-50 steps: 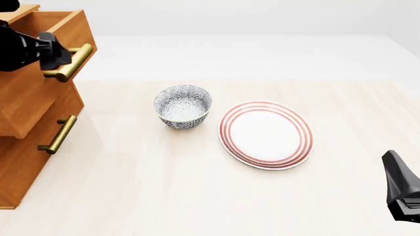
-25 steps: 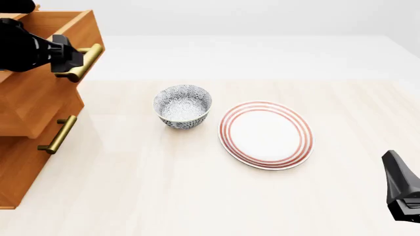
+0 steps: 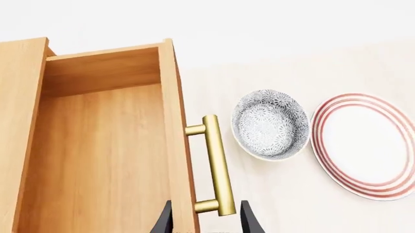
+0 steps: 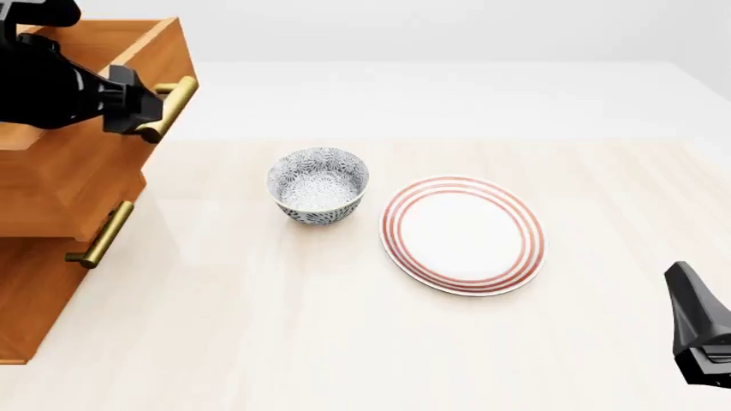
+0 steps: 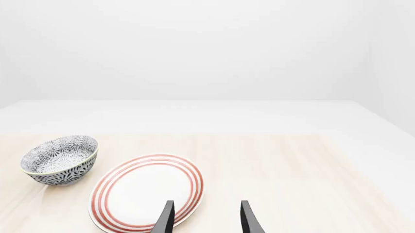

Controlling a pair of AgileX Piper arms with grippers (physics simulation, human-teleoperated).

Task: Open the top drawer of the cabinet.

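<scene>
- The pale wooden table (image 4: pixel 342 342) carries everything, and the tall orange-brown wood-grain cabinet (image 4: pixel 29 291) stands at its left edge in the front view.
- The top drawer (image 4: pixel 86 171), a wide orange-brown wooden box, juts out from the cabinet's face over the two lower fronts; the left wrist view looks down into its bare interior (image 3: pixel 97 160).
- The white plate with red rings (image 4: pixel 463 234) lies near the table's middle, with the small blue-patterned bowl (image 4: pixel 318 184) just beside it on the cabinet side; neither is touched.
- The left gripper (image 4: pixel 135 101) sits at the drawer's brass bar handle (image 4: pixel 169 108); in the wrist view its two fingertips (image 3: pixel 250 221) straddle the handle's near end (image 3: pixel 220 206), spread wide and not pinching it, with one inside the drawer behind its front panel.
- The right gripper (image 5: pixel 203 216) hangs low at the table's right side with its jaws spread and nothing between them.
- The step in hand looks like the pull itself, well advanced. The next move calls for drawing straight along the drawer's run with one finger behind the front panel, then moving clear once it is out far enough.
- Compared with one second ago, the drawer and its handle stand farther out toward the bowl, and the left arm has moved with them; the plate, bowl and right gripper are unchanged.
</scene>
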